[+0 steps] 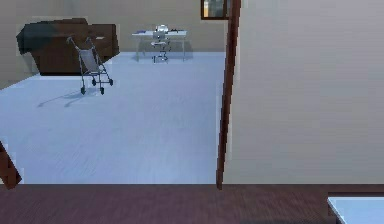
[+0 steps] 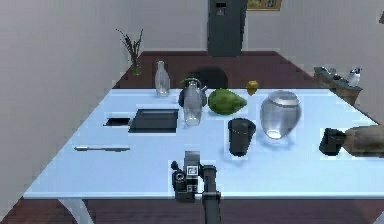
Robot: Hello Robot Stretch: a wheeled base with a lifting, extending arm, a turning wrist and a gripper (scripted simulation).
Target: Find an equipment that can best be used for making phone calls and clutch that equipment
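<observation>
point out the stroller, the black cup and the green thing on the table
stroller [image 1: 92, 60], forward view, on its seat
black cup [image 2: 241, 137], arm side view, on its side wall
green thing [image 2: 226, 101], arm side view, on its middle

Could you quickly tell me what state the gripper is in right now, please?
Gripper: its state cannot be told, nor whether it holds anything.
</observation>
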